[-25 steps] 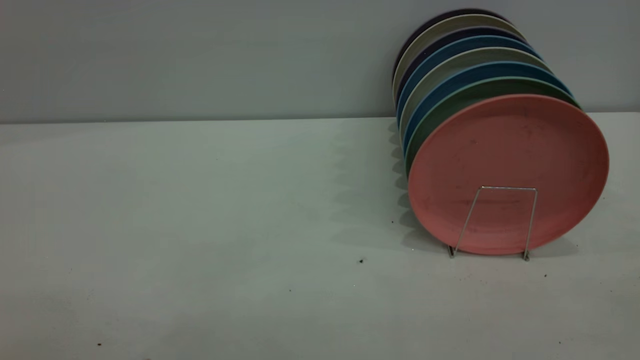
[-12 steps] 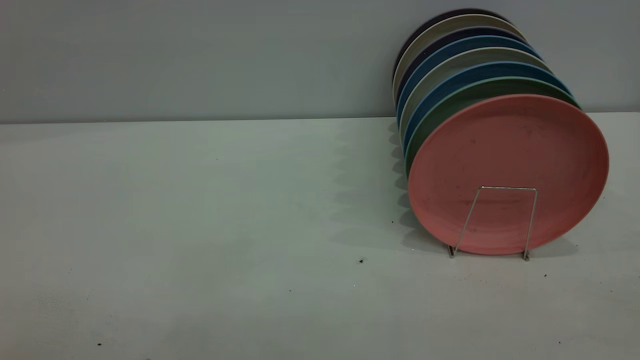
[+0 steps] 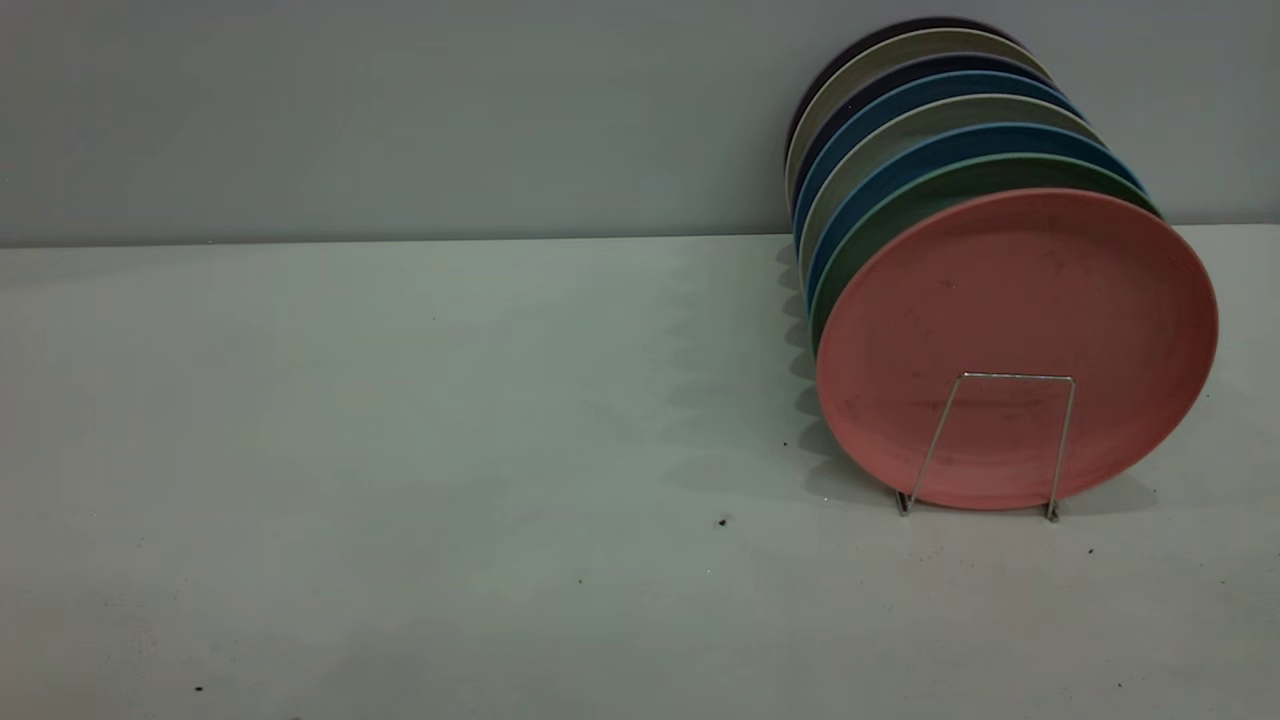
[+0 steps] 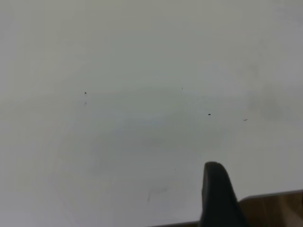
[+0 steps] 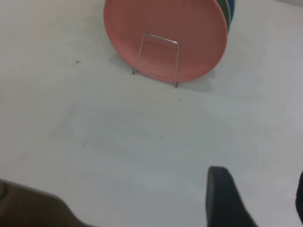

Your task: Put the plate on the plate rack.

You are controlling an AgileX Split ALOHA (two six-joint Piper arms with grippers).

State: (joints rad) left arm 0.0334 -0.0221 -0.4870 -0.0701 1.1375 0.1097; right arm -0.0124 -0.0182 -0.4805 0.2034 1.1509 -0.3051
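I see a pale grey-white surface (image 3: 400, 450) filling most of the exterior frame, with a few dark specks (image 3: 722, 521) near centre and lower left. A plain grey wall (image 3: 400, 120) runs across the top; the seam sits about a third of the way down.

The plate (image 3: 1015, 340) stands on edge at the right of the exterior frame, front of a row, tilted back against a green plate (image 3: 880, 225). Blue plates (image 3: 870, 130) and pale and dark ones are stacked behind it toward the upper left. The plate rack (image 3: 985, 445) shows one wire loop across the plate's lower face, its feet on the surface.

Neither arm is in the exterior frame.

Left gripper: its wrist view shows one dark finger (image 4: 218, 196) at the bottom right of the frame over bare surface, and a brown edge strip (image 4: 272, 208) in the corner. With only one finger in view, I can't tell how far it's open. Nothing is held as far as I can see.

Right gripper (image 5: 265, 198): two dark fingers at the bottom right of its wrist view, one cut off by the frame edge, with a wide gap between them, so they're spread apart. They hold nothing and sit well apart from the plate at the top centre of that view.
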